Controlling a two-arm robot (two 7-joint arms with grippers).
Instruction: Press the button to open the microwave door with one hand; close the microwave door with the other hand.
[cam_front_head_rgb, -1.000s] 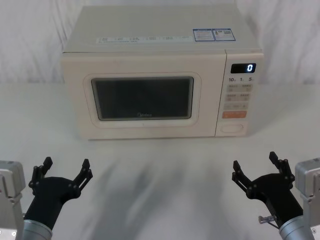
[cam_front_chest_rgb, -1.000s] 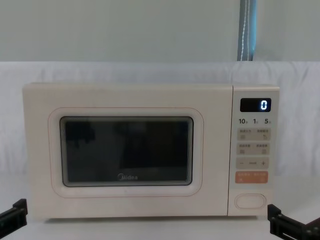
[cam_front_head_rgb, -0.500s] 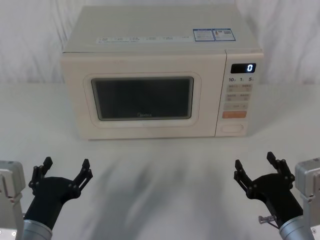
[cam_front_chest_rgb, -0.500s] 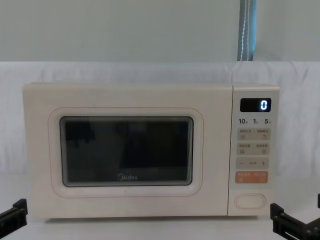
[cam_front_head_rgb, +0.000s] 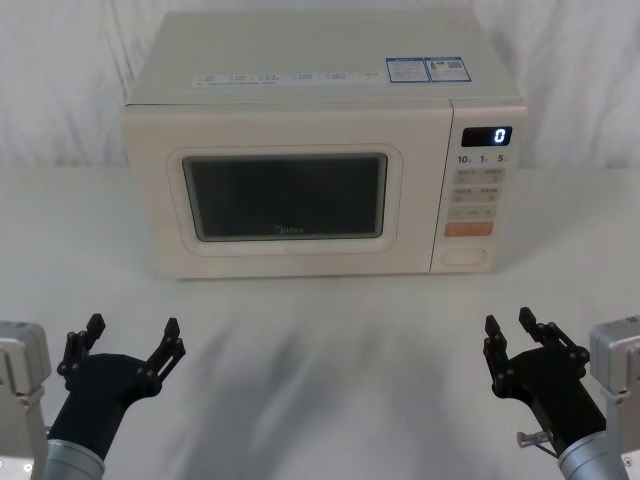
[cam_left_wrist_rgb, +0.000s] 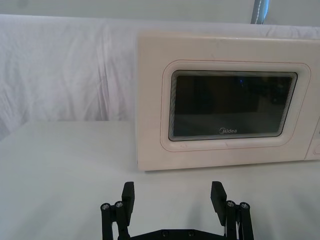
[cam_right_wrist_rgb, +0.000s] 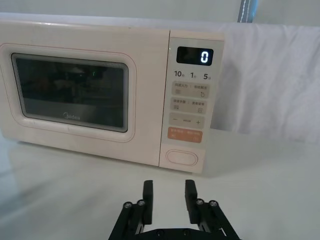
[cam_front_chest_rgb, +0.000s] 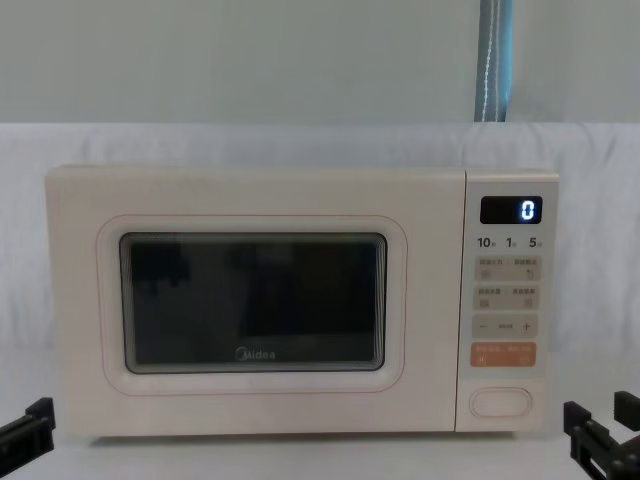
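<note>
while the cream microwave door (cam_front_head_rgb: 285, 197) is shut, the wide cream pill-shaped button (cam_front_head_rgb: 465, 256) is found straight ahead of the empty, narrowly parted black right gripper (cam_front_head_rgb: 513, 331), well apart.

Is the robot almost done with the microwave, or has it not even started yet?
Barely started. Nothing is done: the microwave door is shut and the button is untouched. In hand: the right hand, fingers fairly close together, sits on the table's near side, roughly in line with the button but well short of it. The left hand waits wide open. Left to do: press the button, let the door open, then close it.
</note>
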